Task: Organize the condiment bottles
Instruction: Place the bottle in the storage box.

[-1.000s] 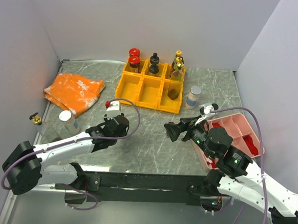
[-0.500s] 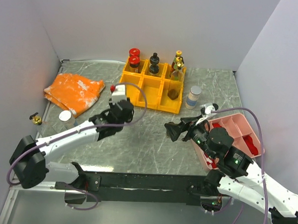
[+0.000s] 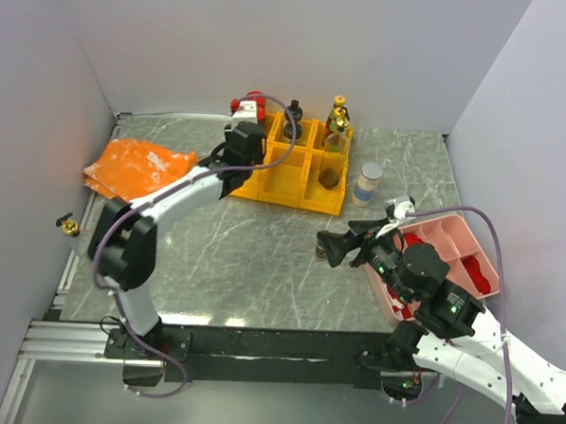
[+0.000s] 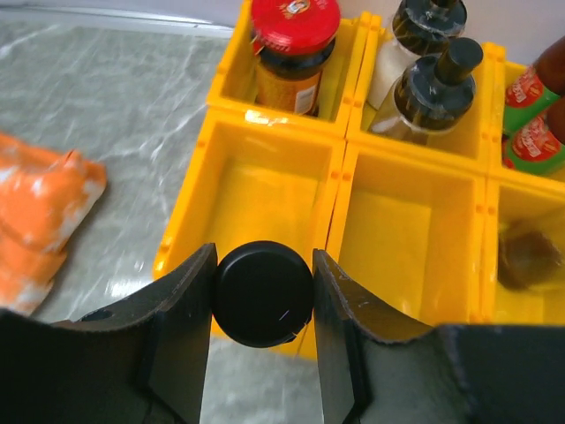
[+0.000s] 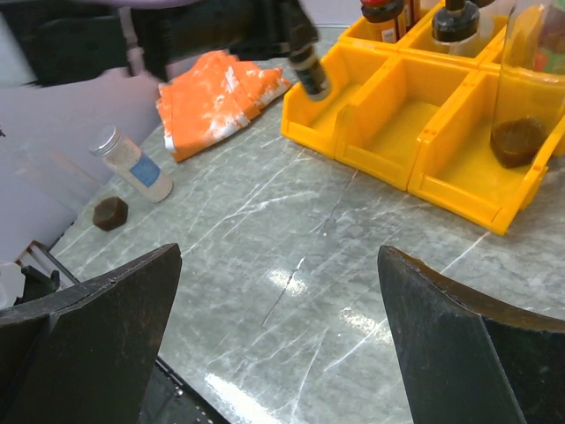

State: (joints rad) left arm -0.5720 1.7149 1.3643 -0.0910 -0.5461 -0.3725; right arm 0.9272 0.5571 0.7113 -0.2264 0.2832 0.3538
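Note:
My left gripper (image 4: 263, 258) is shut on a black-capped bottle (image 4: 263, 296), held just in front of the front left compartment of the yellow organizer (image 4: 340, 177). From above, this gripper (image 3: 247, 146) is at the organizer's left end. The back row holds a red-capped jar (image 4: 294, 49), black-capped bottles (image 4: 433, 84) and red-labelled bottles (image 4: 538, 115). A clear bottle with brown contents (image 4: 528, 256) stands in the front right compartment. My right gripper (image 3: 333, 248) hangs open over bare table, nothing between its fingers (image 5: 477, 336).
An orange cloth (image 3: 138, 162) lies at the back left. A silver-capped jar (image 3: 367, 183) stands right of the organizer; another (image 5: 132, 163) stands near a small brown piece (image 5: 110, 213). A gold-capped bottle (image 3: 69, 225) sits at the left edge. A pink tray (image 3: 471, 241) holds red packets.
My left arm has swung from the near-left table up to the yellow organizer, carrying the black-capped bottle. The right arm has stayed where it was.

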